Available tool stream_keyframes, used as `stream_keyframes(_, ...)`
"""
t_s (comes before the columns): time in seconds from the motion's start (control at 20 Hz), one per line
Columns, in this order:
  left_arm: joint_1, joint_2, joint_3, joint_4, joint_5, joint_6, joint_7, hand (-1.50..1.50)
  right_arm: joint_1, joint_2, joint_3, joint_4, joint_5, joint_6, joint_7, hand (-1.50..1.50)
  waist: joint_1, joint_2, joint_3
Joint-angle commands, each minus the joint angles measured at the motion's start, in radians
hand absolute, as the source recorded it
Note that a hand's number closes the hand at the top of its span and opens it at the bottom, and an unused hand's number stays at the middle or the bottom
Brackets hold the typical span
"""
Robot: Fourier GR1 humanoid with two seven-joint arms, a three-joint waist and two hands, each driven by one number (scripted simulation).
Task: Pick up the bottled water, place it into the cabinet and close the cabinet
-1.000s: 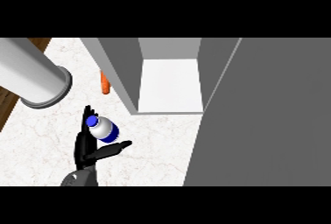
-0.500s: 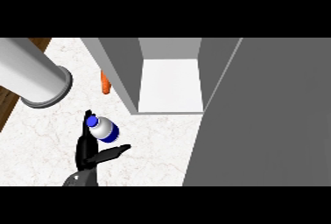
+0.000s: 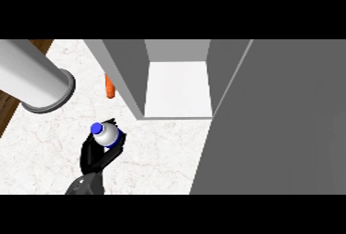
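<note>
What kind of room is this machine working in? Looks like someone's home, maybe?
Most likely a kitchen. There is a pale marbled counter, an open grey cabinet standing on it, and an orange vegetable, probably a carrot, lying beside the cabinet. A black hand holds a bottled water.

The cabinet [image 3: 177, 87] stands open toward the counter, its white floor bare. Its grey door [image 3: 277, 123] walls off the right of the opening. Left of the cabinet an orange object [image 3: 109, 87], perhaps a carrot, lies beside its side wall.
</note>
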Motion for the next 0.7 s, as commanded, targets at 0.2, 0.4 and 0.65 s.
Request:
stream_keyframes(0.2,-0.013,-0.014,-0.005,-0.016,0.040,-0.031,-0.010,1.50,0.041,-0.071,-0.072,-0.148,0.009,0.033,0.054,-1.50,0.004,-0.001,0.001)
stream_keyframes(0.4,-0.019,0.005,0.005,0.018,0.078,-0.125,-0.034,1.50,0.044,-0.052,-0.005,-0.114,0.063,0.007,0.024,-1.50,0.002,-0.001,0.001)
stream_keyframes(0.65,0.045,-0.006,-0.048,-0.047,0.056,-0.165,-0.027,1.50,0.020,-0.054,-0.009,-0.132,0.063,0.017,0.073,-1.50,0.007,-0.002,0.001)
